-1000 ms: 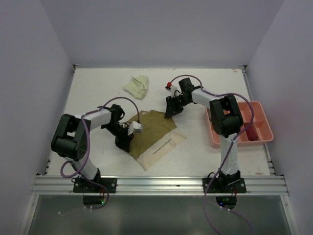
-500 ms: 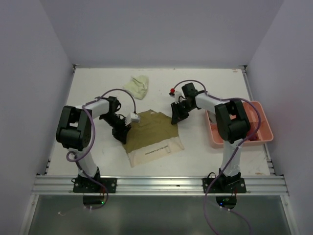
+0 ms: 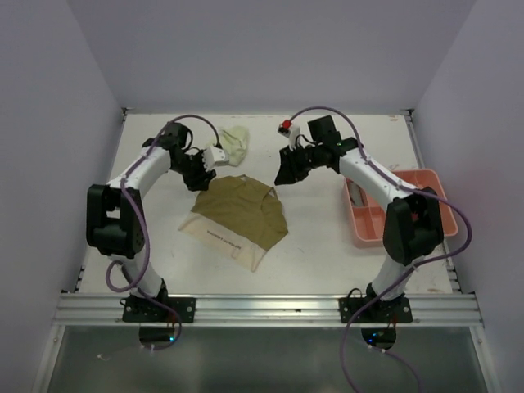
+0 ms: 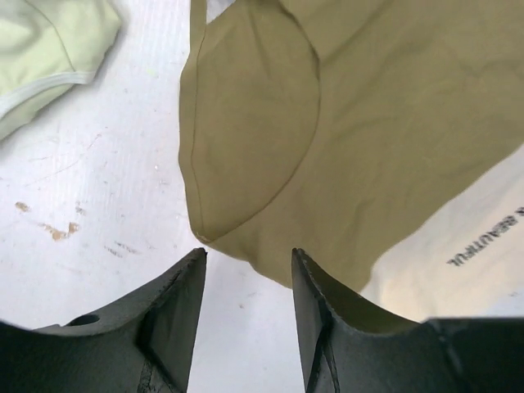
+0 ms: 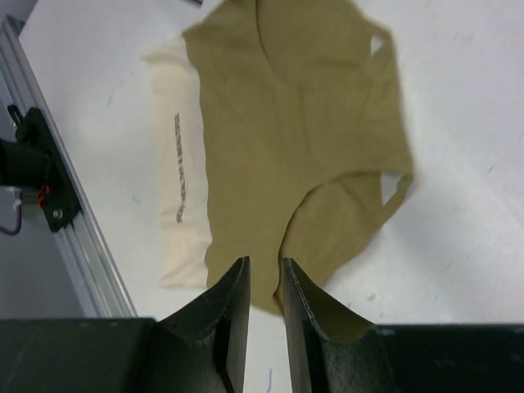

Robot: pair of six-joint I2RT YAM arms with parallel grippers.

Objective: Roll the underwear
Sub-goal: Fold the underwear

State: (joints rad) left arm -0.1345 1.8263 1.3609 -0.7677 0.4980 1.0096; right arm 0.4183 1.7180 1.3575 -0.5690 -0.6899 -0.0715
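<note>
The olive-tan underwear (image 3: pixel 239 213) lies spread flat mid-table, its cream printed waistband (image 3: pixel 214 238) toward the near left. It also shows in the left wrist view (image 4: pixel 344 123) and the right wrist view (image 5: pixel 295 139). My left gripper (image 3: pixel 197 171) is open and empty, its fingertips just short of the garment's far-left edge (image 4: pixel 246 258). My right gripper (image 3: pixel 286 173) hovers above the garment's far-right corner, jaws a narrow gap apart with nothing between them (image 5: pixel 264 274). A pale yellow-green underwear (image 3: pixel 232 143) lies crumpled at the back, also seen in the left wrist view (image 4: pixel 45 41).
The salmon-pink compartment tray (image 3: pixel 426 178) stands at the right edge, partly behind my right arm, with something grey (image 3: pixel 354 195) in its left compartment. The aluminium rail (image 3: pixel 262 307) runs along the near edge. Walls close in the left, back and right.
The olive-tan underwear has been dragged toward the far left and turned, its waistband now at the near left. The left gripper moved to the back and the right one rose; they no longer hold the cloth.
</note>
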